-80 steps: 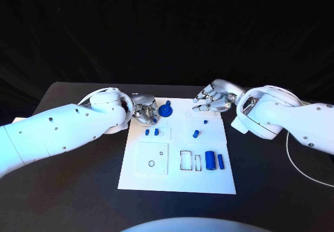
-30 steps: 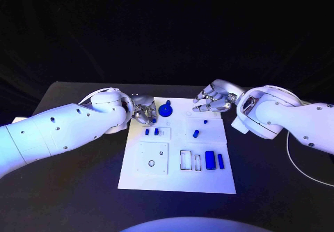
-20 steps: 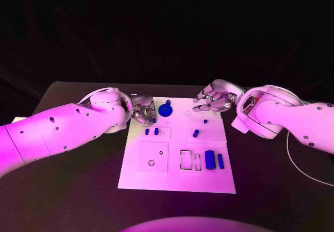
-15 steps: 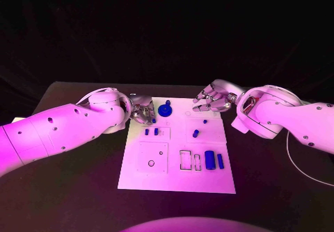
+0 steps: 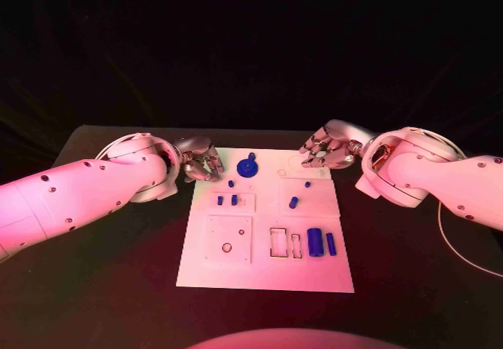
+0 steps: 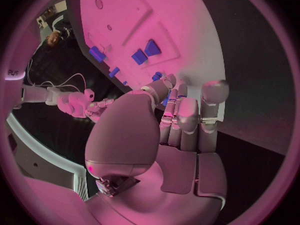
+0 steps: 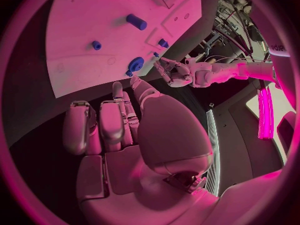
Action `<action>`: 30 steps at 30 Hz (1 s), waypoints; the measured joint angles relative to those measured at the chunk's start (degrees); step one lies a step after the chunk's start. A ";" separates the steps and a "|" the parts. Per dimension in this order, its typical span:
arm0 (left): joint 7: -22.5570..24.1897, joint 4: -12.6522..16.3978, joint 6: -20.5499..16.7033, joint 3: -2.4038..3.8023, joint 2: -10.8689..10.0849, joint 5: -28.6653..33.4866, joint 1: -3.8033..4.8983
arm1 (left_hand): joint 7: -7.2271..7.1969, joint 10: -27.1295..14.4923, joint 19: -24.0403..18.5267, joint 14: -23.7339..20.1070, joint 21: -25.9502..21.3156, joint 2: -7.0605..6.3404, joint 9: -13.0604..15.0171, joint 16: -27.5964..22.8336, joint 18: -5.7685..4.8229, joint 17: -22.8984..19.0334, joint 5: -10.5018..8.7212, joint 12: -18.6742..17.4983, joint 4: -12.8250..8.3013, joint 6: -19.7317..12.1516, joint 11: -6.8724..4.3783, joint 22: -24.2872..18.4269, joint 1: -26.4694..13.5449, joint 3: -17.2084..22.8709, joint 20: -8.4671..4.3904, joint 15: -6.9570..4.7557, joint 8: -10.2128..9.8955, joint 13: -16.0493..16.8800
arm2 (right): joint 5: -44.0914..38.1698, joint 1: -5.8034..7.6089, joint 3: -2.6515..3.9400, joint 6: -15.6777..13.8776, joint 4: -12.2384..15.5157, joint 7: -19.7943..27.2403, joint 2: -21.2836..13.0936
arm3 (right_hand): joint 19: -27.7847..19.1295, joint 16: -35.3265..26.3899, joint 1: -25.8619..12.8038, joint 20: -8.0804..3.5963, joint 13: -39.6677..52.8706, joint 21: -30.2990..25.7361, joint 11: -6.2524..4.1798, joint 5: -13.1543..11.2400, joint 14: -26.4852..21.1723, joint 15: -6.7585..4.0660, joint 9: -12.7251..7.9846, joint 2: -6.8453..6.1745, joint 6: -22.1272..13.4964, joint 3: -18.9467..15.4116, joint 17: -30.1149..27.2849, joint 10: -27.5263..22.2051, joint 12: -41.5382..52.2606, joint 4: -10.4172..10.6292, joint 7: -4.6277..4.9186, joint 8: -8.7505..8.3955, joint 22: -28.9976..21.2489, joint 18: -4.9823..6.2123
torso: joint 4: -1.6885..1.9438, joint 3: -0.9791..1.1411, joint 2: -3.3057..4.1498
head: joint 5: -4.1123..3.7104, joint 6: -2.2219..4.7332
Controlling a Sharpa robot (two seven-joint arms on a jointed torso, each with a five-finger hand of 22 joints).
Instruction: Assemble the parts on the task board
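Head view shows the left hand [image 5: 197,161] at the far left corner of the task board [image 5: 262,269], just off its edge. Its fingers are curled in. I cannot tell if it holds anything. In the left wrist view the fingers [image 6: 187,117] bend toward the palm, and something small and blue shows near the fingertips, but I cannot tell if it is pinched.

The right hand [image 5: 327,150] is at the far right corner of the board. Its fingers are curled too, and I see nothing in them. In the right wrist view the fingers [image 7: 100,125] lie close together over the dark table [image 7: 37,110] beside the board.

Between the two hands, near the far edge of the board, sits a round blue part [image 5: 247,167]. Closer in are two small blue pegs [image 5: 227,200] side by side, and one small blue peg [image 5: 294,202] to their right. Near the middle right of the board, a thick blue cylinder [image 5: 315,241] and a thin blue bar [image 5: 331,243] lie side by side.
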 measured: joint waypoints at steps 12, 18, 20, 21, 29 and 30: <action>12.79 6.77 -12.58 -1.08 -5.64 47.95 -0.19 | 0.81 -1.65 -9.68 -11.96 -15.06 1.73 0.20 -14.01 1.59 -17.46 0.00 1.98 1.50 2.00 0.93 -9.99 -1.92 -0.70 0.95 1.24 2.08 0.18 | -18.78 -0.14 0.00 4.66 0.38 -1.46 -0.87 | -0.11 -1.59 1.04 -1.01 -10.78 -0.55 -1.26 -2.19 0.01 -1.26 0.33 -1.75 4.70 7.45 -1.29 3.79 -5.15 -2.35 -2.35 0.44 -0.53 0.00 | 0.16 -0.11 0.00 | -0.85 0.53; 17.61 9.03 -15.07 -1.26 -6.98 66.09 -0.46 | 0.95 -3.19 -10.96 -13.73 -17.10 2.03 0.04 -14.83 1.57 -18.60 0.00 3.17 2.81 1.00 1.02 -11.39 -3.75 -3.33 1.55 1.50 2.66 0.32 | -25.71 -0.61 0.00 6.32 0.46 -2.20 -0.10 | -0.17 -1.94 0.25 -1.47 -13.16 -0.84 -1.24 -2.74 0.00 -1.67 0.33 -2.53 5.13 9.05 -1.57 4.22 -6.27 -2.44 -2.38 -0.24 -0.91 0.00 | 0.17 -0.18 -0.05 | -1.26 0.69; 18.47 9.55 -15.40 -1.27 -7.15 70.37 -0.52 | 0.98 -3.58 -11.11 -14.18 -17.88 2.03 0.01 -15.25 1.57 -19.09 0.00 3.52 2.71 0.73 1.27 -11.98 -3.75 -4.04 1.57 1.65 2.86 0.37 | -27.47 -0.84 -0.02 6.81 0.33 -2.43 0.42 | -0.38 -2.14 0.04 -1.67 -13.68 -0.84 -1.24 -2.74 0.00 -1.67 0.33 -2.74 5.13 9.44 -1.69 4.22 -6.50 -2.53 -2.38 -0.24 -1.02 0.00 | 0.10 -0.21 -0.04 | -1.33 0.82; 18.85 9.77 -15.52 -1.28 -7.21 72.30 -0.56 | 0.89 -3.71 -11.11 -14.18 -18.09 2.03 0.01 -15.32 1.57 -19.27 0.00 3.68 2.76 0.64 1.17 -12.17 -3.75 -4.22 1.57 1.65 2.87 0.37 | -28.31 -0.96 -0.06 7.07 0.26 -2.53 0.69 | -0.38 -2.29 -0.14 -1.67 -13.98 -1.03 -1.24 -2.74 -0.12 -1.79 0.33 -2.92 5.24 9.70 -1.76 4.22 -6.75 -2.41 -2.49 -0.46 -1.10 0.00 | 0.10 -0.21 -0.04 | -1.37 0.87; 21.17 10.92 -15.83 -1.32 -7.53 81.52 -0.75 | 0.89 -3.80 -11.31 -14.60 -18.96 2.35 0.02 -15.36 1.56 -19.88 0.00 4.67 2.63 0.64 1.08 -12.99 -4.03 -5.23 1.77 1.68 3.38 0.57 | -33.22 -2.16 -0.20 9.72 -0.30 -3.35 2.09 | -0.78 -3.15 -1.19 -2.06 -15.84 -1.53 -1.59 -3.48 0.00 -2.08 0.19 -3.97 5.00 10.34 -2.56 3.88 -7.96 -2.10 -2.90 -0.90 -2.06 0.00 | 0.10 -0.36 -0.03 | -1.53 0.81; 21.37 11.08 -15.83 -1.32 -7.60 82.03 -0.75 | 0.89 -3.80 -11.31 -14.60 -18.96 2.39 0.02 -15.36 1.56 -19.96 0.00 4.85 2.49 0.64 1.08 -13.07 -3.99 -5.37 1.77 1.68 3.38 0.57 | -33.52 -2.34 -0.20 10.00 -0.37 -3.39 2.18 | -0.79 -3.15 -1.26 -2.08 -15.98 -1.72 -1.59 -3.48 0.00 -2.08 0.19 -4.03 5.00 10.34 -2.58 3.87 -7.96 -2.09 -2.90 -0.90 -2.12 0.00 | 0.10 -0.36 -0.01 | -1.51 0.81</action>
